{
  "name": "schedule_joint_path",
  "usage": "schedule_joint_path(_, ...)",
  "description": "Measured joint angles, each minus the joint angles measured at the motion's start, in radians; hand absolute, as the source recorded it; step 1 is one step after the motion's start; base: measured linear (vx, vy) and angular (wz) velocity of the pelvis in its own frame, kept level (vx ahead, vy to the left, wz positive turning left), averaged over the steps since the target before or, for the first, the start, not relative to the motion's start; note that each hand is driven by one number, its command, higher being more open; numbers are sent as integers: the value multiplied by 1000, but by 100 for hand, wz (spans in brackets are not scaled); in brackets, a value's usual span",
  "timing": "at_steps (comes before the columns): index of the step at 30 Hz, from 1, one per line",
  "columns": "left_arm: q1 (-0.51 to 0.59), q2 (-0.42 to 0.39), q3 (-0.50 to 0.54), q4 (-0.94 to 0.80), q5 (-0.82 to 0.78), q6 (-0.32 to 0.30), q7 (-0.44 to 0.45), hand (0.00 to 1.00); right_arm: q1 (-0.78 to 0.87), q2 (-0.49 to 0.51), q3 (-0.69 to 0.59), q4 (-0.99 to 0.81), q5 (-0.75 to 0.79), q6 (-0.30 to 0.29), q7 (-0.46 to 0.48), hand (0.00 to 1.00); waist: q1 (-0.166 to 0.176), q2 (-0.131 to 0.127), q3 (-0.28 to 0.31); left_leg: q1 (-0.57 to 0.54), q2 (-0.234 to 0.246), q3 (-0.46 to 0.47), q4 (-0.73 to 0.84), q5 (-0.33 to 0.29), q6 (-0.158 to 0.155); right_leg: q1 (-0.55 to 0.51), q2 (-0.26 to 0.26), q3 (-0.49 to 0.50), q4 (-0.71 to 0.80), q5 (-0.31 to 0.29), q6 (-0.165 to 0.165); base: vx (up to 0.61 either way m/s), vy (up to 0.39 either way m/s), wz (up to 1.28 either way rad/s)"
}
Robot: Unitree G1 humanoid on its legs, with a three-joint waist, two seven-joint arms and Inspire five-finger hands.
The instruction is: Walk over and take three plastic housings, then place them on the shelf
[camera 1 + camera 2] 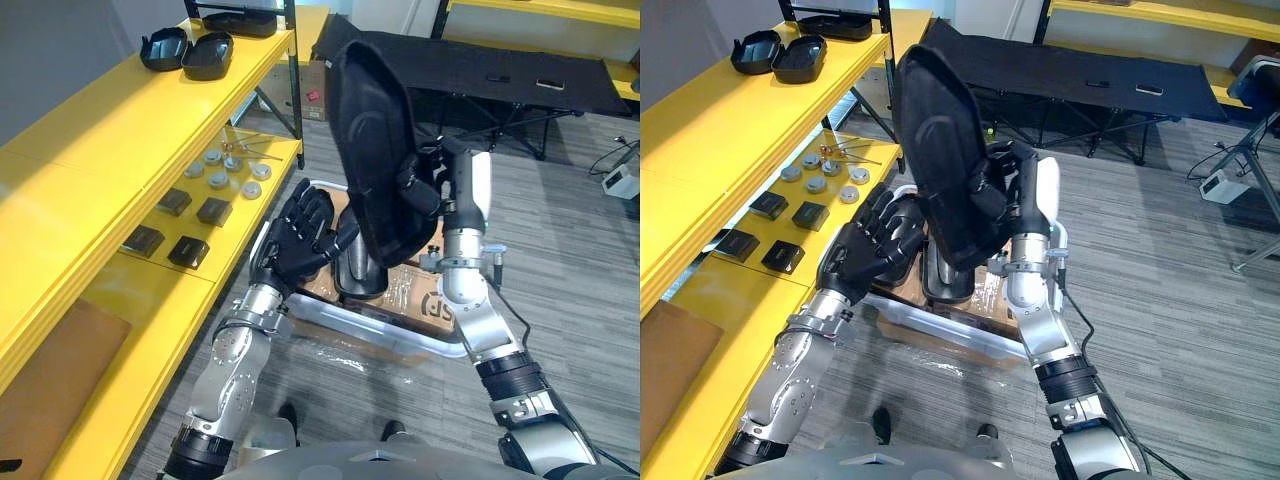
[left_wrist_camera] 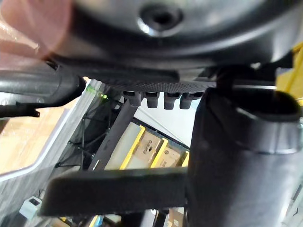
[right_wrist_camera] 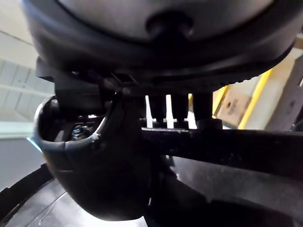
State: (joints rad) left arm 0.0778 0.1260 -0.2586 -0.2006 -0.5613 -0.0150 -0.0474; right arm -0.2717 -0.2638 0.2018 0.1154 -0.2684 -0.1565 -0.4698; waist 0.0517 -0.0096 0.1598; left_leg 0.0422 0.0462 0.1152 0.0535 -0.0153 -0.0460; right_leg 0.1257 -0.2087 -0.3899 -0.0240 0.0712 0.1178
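My right hand point(image 1: 424, 187) is shut on the edge of a large black plastic housing point(image 1: 372, 150) and holds it upright above a bin. Its fingers curl round the housing's right side. My left hand point(image 1: 300, 235) is open, fingers spread upward, close beside the lower left edge of that housing; I cannot tell whether it touches. Another dark housing point(image 1: 360, 272) stands in the clear bin point(image 1: 330, 318) under both hands. Two black housings point(image 1: 165, 48) point(image 1: 208, 55) lie on the top yellow shelf point(image 1: 120, 130) at the far left. In the right wrist view the held housing point(image 3: 109, 184) shows past the fingers.
The lower shelf level carries small black square parts point(image 1: 190, 207) and round metal discs point(image 1: 225, 170). A black tray point(image 1: 240, 22) sits at the shelf's far end. A black folding cot point(image 1: 500, 75) stands behind. Cardboard point(image 1: 410, 290) lines the bin. Grey floor lies to the right.
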Motion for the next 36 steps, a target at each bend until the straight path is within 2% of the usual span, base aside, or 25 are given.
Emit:
schedule_joint_path(5,-40,4,-49,0,-74,22,-57,100,21,44,81,47,1,-48,-1,0,0,-6,-18,9,-3,-4,-29,16,2,0,-3,-7,0,0,0,0,3,2)
schedule_joint_path(10,-43,8,-59,-1,-74,23,-59,100,22,65,117,51,0,-76,-19,0,-1,-8,-28,23,-6,-11,-65,34,2,2,-3,-16,0,0,0,-12,1,3)
schedule_joint_path(15,-43,10,-60,-1,-73,24,-47,100,22,67,146,55,2,-79,-27,0,-1,-8,-43,39,-13,-14,-100,55,3,3,-3,-19,-1,-1,-1,-9,3,2)
schedule_joint_path(16,-42,10,-61,-1,-69,28,-37,0,22,69,161,72,2,-94,-38,0,-2,-9,-52,42,-14,-14,-109,60,3,2,-3,-19,-1,-1,-1,0,0,0)
schedule_joint_path(24,-29,7,-70,3,18,35,135,0,30,80,198,90,4,-111,-78,0,-3,-11,-58,55,-17,-28,-136,78,3,5,-3,-27,-2,-1,-1,-5,1,3)
schedule_joint_path(29,11,4,-20,18,-25,-26,180,0,48,89,242,66,23,-169,-83,0,-3,-17,-71,55,-16,-30,-136,79,1,7,0,-28,-9,-1,-1,0,0,0)
schedule_joint_path(31,32,3,-18,18,-29,-48,219,0,77,122,261,66,61,-199,-79,0,-3,-26,-85,57,-16,-34,-136,79,1,15,1,-34,-14,-1,-1,28,-1,6)
schedule_joint_path(36,53,-1,-20,18,-36,-100,269,0,105,172,284,67,128,-204,-60,0,-1,-34,-90,55,-17,-34,-137,79,0,15,-1,-38,-14,-2,-2,0,3,2)
